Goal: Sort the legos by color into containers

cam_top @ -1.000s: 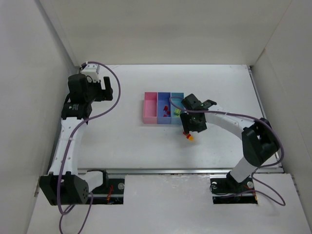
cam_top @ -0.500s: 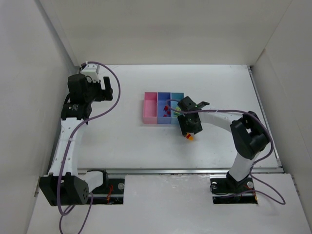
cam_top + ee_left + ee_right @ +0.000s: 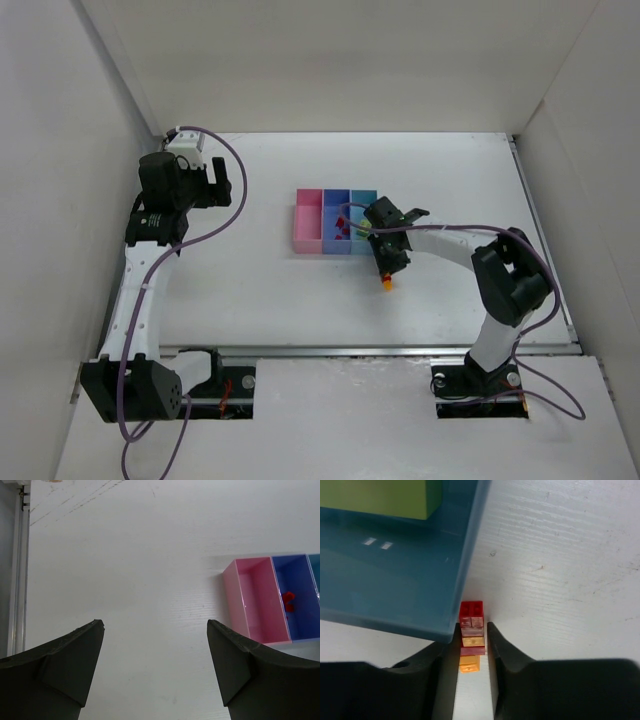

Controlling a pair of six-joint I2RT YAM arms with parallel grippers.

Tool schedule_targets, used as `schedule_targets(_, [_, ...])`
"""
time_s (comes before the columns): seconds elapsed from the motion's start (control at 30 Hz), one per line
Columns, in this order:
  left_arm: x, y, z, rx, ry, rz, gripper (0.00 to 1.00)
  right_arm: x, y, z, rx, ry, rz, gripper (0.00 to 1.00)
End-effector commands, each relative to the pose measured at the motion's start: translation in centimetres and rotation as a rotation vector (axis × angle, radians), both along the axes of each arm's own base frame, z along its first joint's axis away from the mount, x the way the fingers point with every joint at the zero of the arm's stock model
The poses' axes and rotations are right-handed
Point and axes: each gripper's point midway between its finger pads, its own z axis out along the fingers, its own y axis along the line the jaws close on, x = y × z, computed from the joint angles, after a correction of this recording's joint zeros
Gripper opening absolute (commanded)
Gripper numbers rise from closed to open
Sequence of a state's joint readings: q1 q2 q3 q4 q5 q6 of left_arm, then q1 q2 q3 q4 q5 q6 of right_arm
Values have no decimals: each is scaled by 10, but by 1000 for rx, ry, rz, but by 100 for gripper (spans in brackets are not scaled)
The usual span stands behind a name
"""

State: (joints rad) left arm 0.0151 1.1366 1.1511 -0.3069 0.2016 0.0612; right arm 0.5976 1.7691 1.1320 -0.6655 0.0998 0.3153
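The left gripper (image 3: 155, 625), in the upper left of the top view, has not moved over the last second. Its jaws are spread wide over bare table (image 3: 280, 290), well apart from the bins.

The 3 joined bins sit at centre frame. The pink bin (image 3: 260, 605) shows no brick in the left wrist view. The medium-blue bin (image 3: 300, 580) holds a few red legos (image 3: 287, 601). The light-blue bin (image 3: 395, 580) holds 1 yellow-green lego (image 3: 380, 497).

The right arm has changed. A second ago its elbow reached toward the right edge and its wrist stood further right. It has since folded in, and the wrist has swung left to the lower right corner of the light-blue bin.

The right gripper (image 3: 472, 626) is part open around a stack of legos (image 3: 472, 640), red pieces alternating with orange-yellow. The stack lies lengthwise in the gap, a finger on either side and its red end poking out past the tips, just beside the bin wall. I cannot tell whether it is off the table.

The stack looks close to being gripped, but a mixed stack probably still needs splitting before it counts as sorted.
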Motion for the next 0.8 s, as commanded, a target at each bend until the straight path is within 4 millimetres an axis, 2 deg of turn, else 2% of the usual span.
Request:
schedule_targets(0.0, [0,2,25,-2,-77,5,82,8,14,8,51,-43,19,27])
schedule_targets(0.1, [0,2,25,-2,-77,5,82,8,18,15,79,-50,35,28])
schedule_targets(0.13, [0,2,25,-2,-77,5,82,8,18,15,79,-50,36,40])
schedule_targets(0.23, [0,2,25,-2,-77,5,82,4,16,20,82,-54,36,59])
schedule_targets(0.33, [0,2,25,-2,-77,5,82,2,15,32,104,-75,17,64])
schedule_targets(0.43, [-1,0,20,-6,-68,-3,82,-1,20,44,162,-99,18,64])
schedule_targets(0.5, [-1,0,20,-6,-68,-3,82,-13,22,37,159,-74,39,64])
schedule_targets(0.53, [-1,0,20,-6,-68,-3,82,-13,22,37,161,-72,31,63])
schedule_targets(0.6, [-1,0,20,-6,-68,-3,82,-25,15,23,121,-33,13,60])
schedule_targets(0.77, [-1,0,20,-6,-68,-3,82,-31,11,12,93,-21,-2,57])
